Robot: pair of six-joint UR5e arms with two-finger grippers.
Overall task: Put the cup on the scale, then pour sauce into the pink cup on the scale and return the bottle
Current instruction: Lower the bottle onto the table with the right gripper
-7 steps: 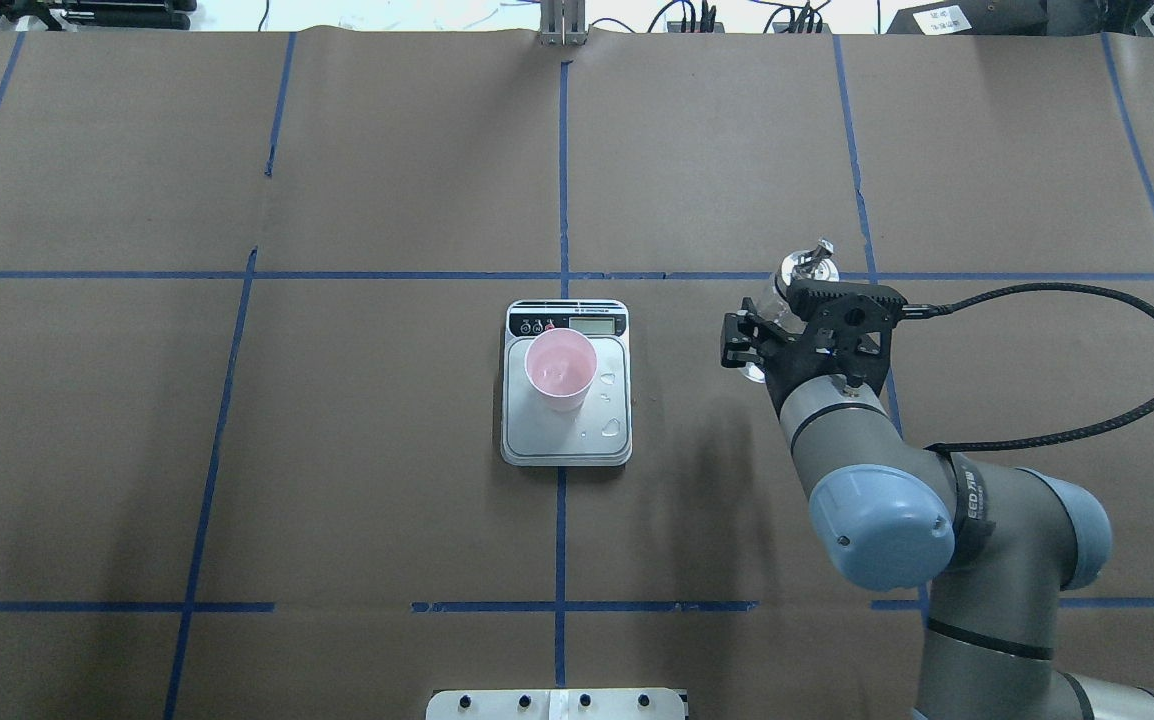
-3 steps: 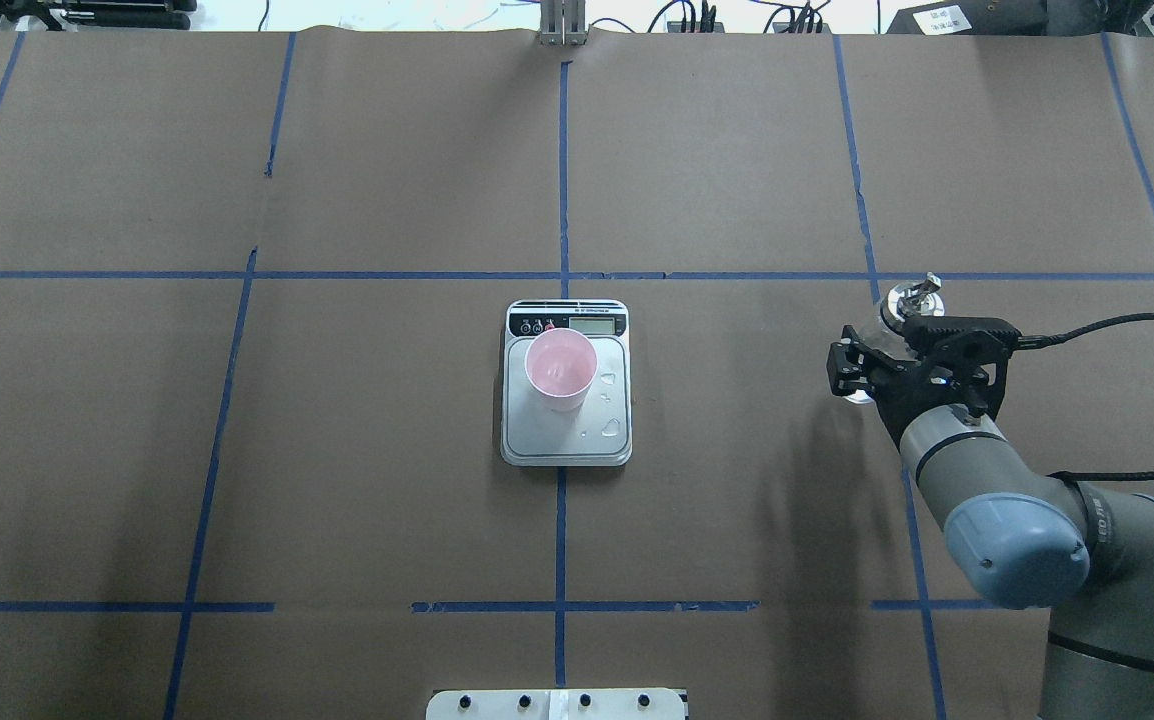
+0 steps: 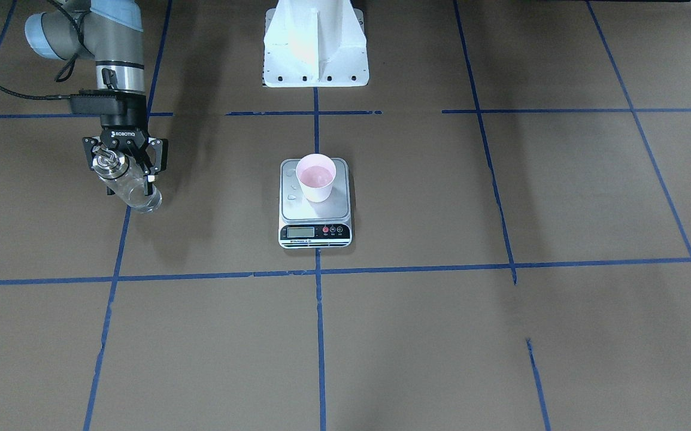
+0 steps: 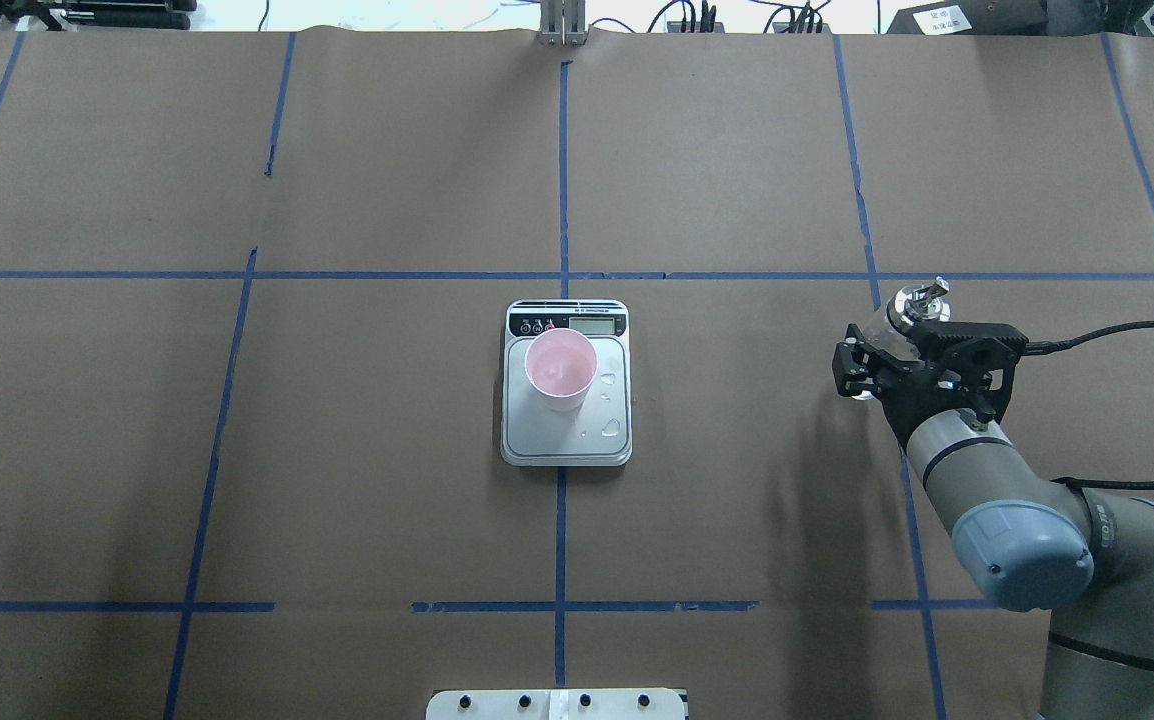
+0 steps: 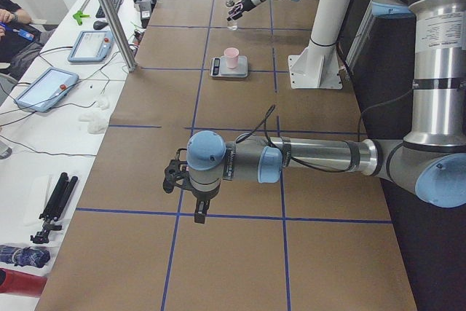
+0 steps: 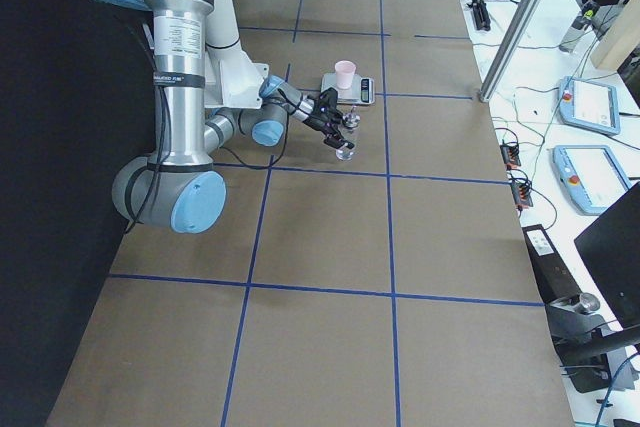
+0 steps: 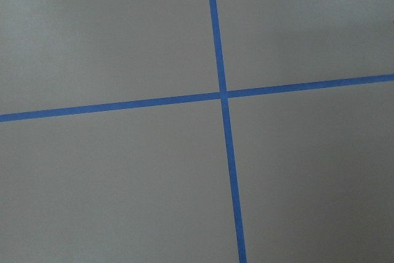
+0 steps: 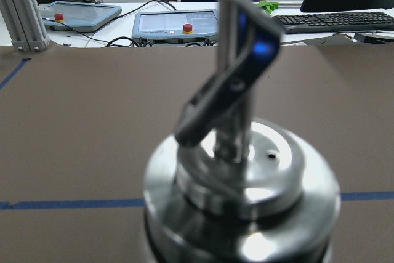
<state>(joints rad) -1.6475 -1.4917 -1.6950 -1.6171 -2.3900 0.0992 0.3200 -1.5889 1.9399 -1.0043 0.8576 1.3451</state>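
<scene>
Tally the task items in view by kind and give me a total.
cup: 1
scale: 1
bottle: 1
Total: 3

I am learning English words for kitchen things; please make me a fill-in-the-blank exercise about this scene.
1. The bottle is held by the gripper of the robot's ____ arm.
2. The cup standing on the scale is ____ in colour.
3. The bottle's spout cap is made of shiny ____.
Missing words: right; pink; metal.
</scene>
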